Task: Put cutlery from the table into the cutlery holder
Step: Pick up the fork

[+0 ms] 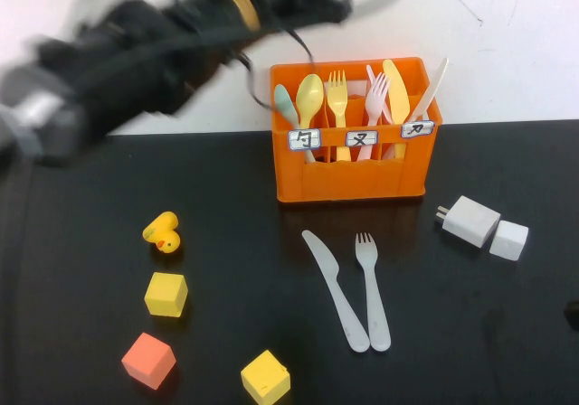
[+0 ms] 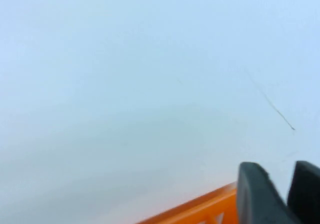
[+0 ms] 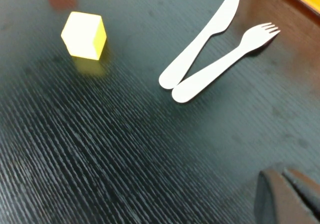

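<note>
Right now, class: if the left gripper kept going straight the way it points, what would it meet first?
Probably the white wall behind the cutlery holder; the left gripper points over its rim, though depth is unclear.

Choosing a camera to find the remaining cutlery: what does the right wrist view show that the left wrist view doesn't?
Only the right wrist view: greyish-white knife and fork lying on the black table, a yellow cube, and the right tool, shut. Only the left wrist view: a white wall and the left tool, slightly open. Both: an edge of the orange cutlery holder.

black table (image 1: pixel 90 351) with scattered cutlery (image 1: pixel 348 287)
</note>
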`<state>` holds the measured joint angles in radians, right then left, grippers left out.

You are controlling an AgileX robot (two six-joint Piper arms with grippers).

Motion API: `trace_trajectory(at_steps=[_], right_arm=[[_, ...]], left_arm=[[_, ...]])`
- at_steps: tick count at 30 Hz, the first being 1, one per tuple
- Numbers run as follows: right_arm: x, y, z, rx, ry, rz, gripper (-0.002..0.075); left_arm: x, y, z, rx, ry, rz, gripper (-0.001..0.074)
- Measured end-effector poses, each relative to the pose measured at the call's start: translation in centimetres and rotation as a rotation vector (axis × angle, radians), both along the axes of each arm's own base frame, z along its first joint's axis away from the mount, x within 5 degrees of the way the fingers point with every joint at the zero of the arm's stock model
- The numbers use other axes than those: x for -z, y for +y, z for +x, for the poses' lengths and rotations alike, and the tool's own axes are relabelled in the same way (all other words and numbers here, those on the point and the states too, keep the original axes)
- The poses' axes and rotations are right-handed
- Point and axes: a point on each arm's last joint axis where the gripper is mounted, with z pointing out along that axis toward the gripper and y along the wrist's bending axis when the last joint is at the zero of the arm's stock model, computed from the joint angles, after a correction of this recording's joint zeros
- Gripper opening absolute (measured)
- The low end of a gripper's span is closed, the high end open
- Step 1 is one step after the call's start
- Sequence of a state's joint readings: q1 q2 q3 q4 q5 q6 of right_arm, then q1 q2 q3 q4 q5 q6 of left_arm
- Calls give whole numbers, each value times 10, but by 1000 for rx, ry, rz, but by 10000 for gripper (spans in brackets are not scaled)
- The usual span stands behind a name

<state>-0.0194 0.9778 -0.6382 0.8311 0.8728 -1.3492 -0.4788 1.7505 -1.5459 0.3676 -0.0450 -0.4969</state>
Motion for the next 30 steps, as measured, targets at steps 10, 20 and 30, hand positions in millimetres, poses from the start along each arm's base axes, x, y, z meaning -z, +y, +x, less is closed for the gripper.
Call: trace_trajectory(at_steps=[10, 20, 30], right_arm=[[0, -1, 3, 40, -19, 8, -2], [-1, -2, 5, 75, -24, 21, -2], [21, 11, 24, 59, 138, 108, -2]], left_arm=[[-56, 52, -79, -170, 355, -44, 4], [37, 35, -112, -2, 878, -50, 0], [94, 20, -103, 90, 945, -51, 0]])
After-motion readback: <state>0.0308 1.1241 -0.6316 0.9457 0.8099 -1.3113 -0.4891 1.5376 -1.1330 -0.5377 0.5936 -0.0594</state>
